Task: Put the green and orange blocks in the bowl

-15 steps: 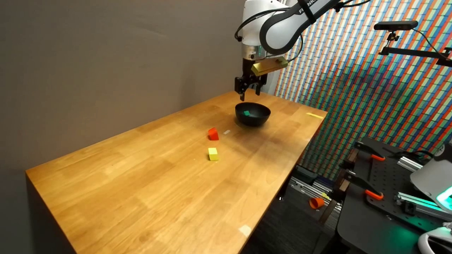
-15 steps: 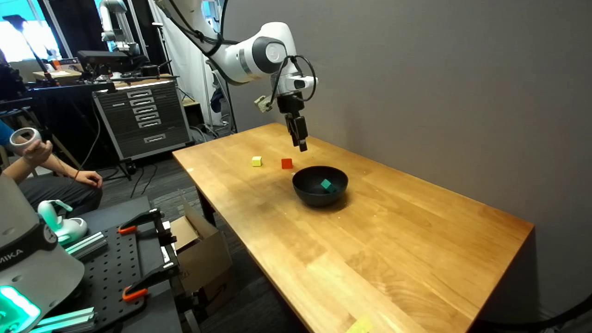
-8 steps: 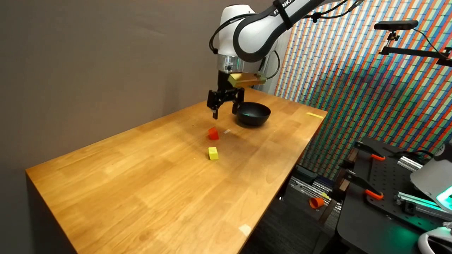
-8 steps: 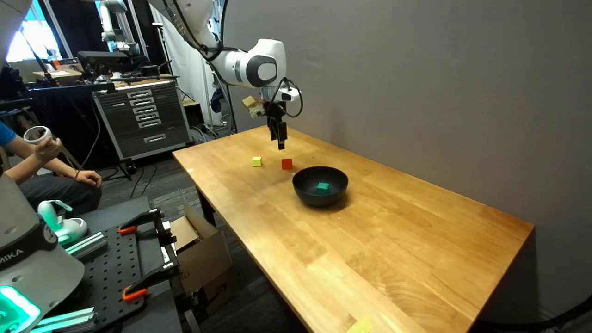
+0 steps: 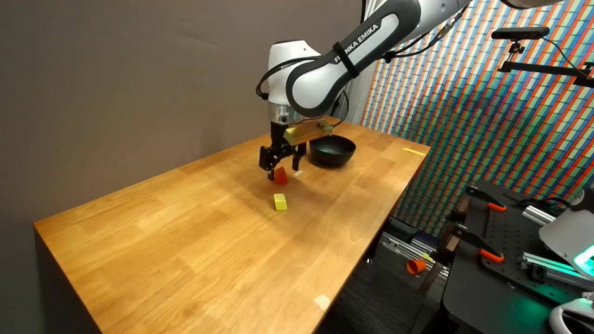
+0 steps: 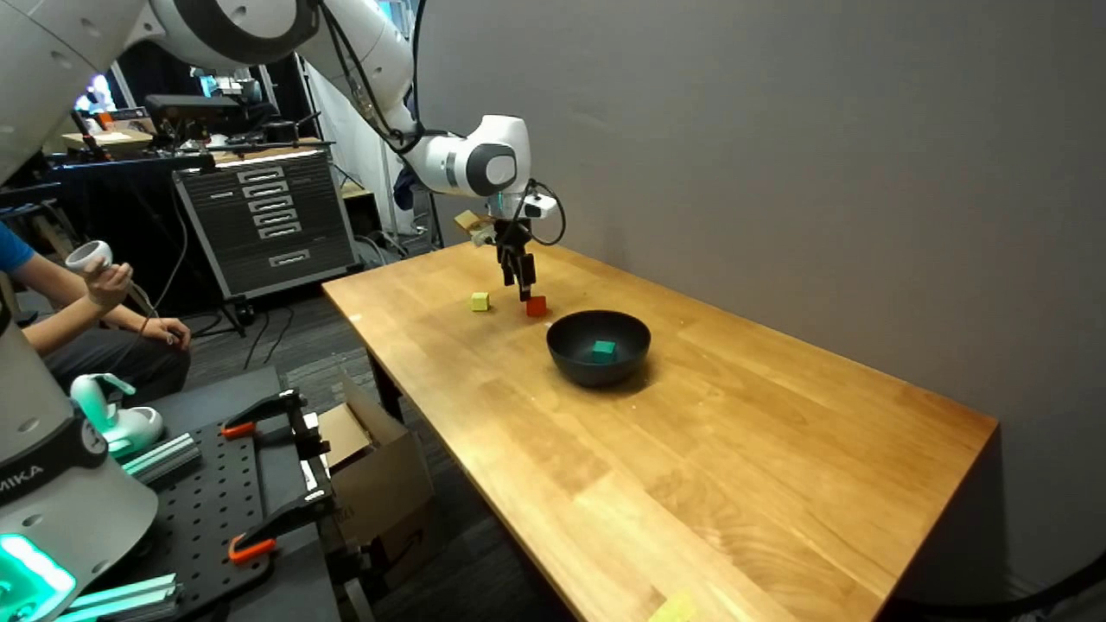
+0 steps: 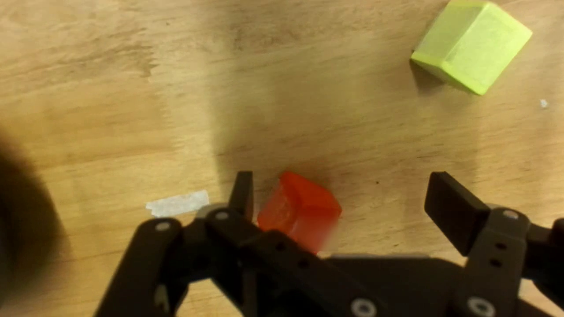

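Observation:
The green block (image 6: 604,351) lies inside the black bowl (image 6: 577,367); the bowl (image 5: 332,160) also shows in another exterior view. The orange block (image 7: 310,198), red-orange in colour, lies on the table between the bowl and a yellow block. My gripper (image 7: 341,191) is open and low over the orange block. In the wrist view the block sits between the fingers, closer to the left finger (image 7: 243,193), with part of it hidden behind the gripper. The gripper (image 5: 283,173) stands just above and behind the orange block (image 5: 280,176) in an exterior view. Nothing is held.
A yellow block (image 7: 478,48) lies near the orange block; it shows in both exterior views (image 5: 280,202) (image 6: 480,301). A strip of white tape (image 7: 178,203) is stuck to the wooden table (image 5: 185,241). A grey wall (image 5: 139,83) runs along the table's long edge.
My gripper has moved away from above the bowl and down to the orange block, staying open. The green block has settled in the bowl. The orange and yellow blocks have not moved.

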